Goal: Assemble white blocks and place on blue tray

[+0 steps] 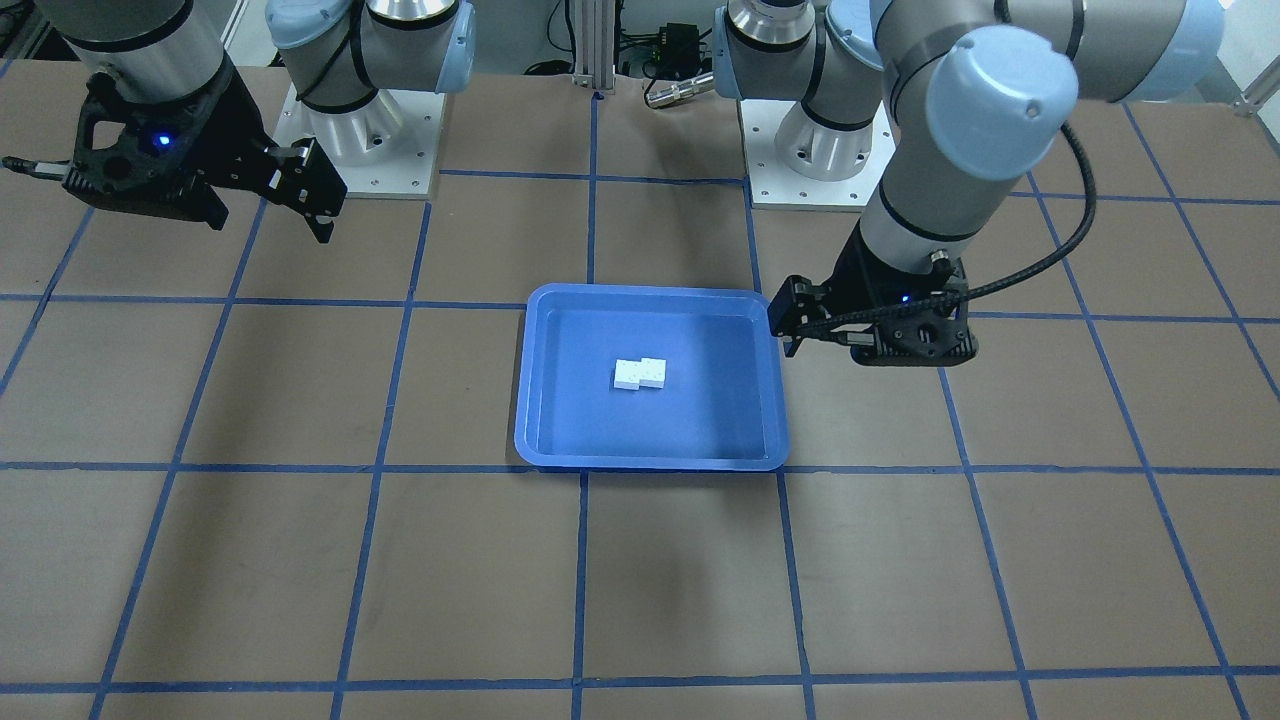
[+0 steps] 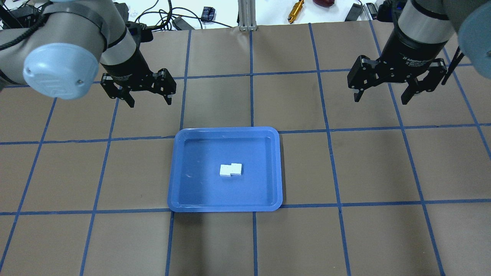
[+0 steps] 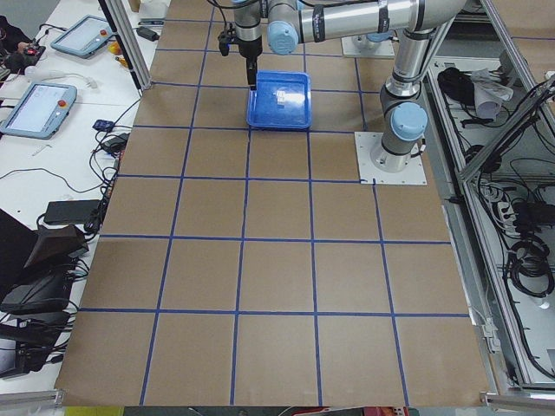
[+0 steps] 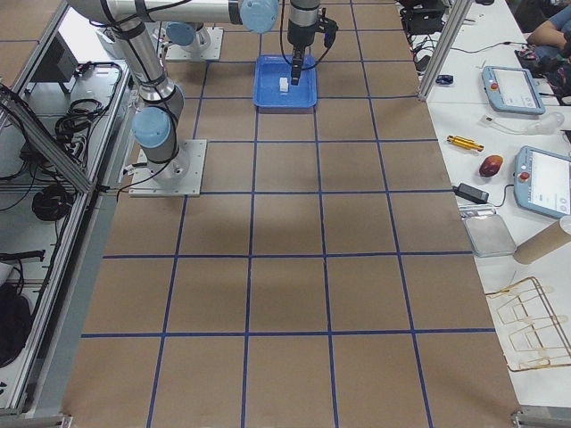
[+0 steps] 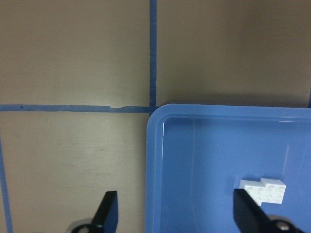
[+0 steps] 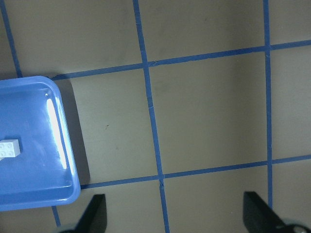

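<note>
The two white blocks [image 2: 231, 170] are joined with an offset and lie in the middle of the blue tray [image 2: 199, 188], which sits at the table's centre. They also show in the front view [image 1: 640, 374] inside the tray [image 1: 700, 420], and in both wrist views [image 5: 262, 190] [image 6: 9, 148]. My left gripper [image 2: 150, 101] is open and empty, raised near the tray's far left corner [image 5: 160, 119]. My right gripper [image 2: 380, 99] is open and empty, well off to the tray's right. Nothing touches the blocks.
The table is brown with a blue tape grid. The arm bases [image 1: 360, 130] [image 1: 820, 140] stand at the robot's side. Beyond the far edge lie cables, an aluminium post [image 2: 247, 15] and a brass cylinder [image 2: 295, 8].
</note>
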Controlling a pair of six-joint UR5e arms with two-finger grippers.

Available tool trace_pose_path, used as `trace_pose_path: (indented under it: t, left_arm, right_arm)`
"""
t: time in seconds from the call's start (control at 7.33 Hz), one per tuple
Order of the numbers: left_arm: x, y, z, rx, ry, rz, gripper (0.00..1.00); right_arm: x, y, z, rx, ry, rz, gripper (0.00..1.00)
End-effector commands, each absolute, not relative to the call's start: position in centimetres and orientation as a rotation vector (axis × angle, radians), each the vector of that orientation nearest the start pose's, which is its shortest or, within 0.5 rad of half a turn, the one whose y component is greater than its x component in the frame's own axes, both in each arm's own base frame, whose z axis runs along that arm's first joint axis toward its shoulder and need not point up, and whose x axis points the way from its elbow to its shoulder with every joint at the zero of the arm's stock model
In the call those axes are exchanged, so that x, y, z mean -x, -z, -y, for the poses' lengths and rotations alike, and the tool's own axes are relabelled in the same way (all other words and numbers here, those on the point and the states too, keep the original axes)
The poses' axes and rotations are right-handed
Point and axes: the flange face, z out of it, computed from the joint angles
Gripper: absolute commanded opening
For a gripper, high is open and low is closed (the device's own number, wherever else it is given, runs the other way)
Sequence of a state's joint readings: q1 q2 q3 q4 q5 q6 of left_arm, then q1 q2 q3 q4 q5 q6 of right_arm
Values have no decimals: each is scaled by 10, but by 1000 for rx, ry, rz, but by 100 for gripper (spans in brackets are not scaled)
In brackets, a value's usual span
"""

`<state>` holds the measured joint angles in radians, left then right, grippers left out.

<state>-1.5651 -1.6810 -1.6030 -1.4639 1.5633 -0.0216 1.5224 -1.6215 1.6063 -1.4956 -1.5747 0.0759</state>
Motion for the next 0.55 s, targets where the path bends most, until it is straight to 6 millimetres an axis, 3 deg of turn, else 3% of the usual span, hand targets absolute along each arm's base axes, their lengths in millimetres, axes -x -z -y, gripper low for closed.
trace_pose_path:
  t: [0.0, 0.41]
  left_arm:
    - [117, -486, 522, 70, -41, -3150, 100]
    - [116, -524, 494, 41, 43, -3143, 100]
  right_arm:
    - [-115, -486, 469, -188, -99, -3142, 100]
    - [-115, -488, 468, -188, -94, -3140, 100]
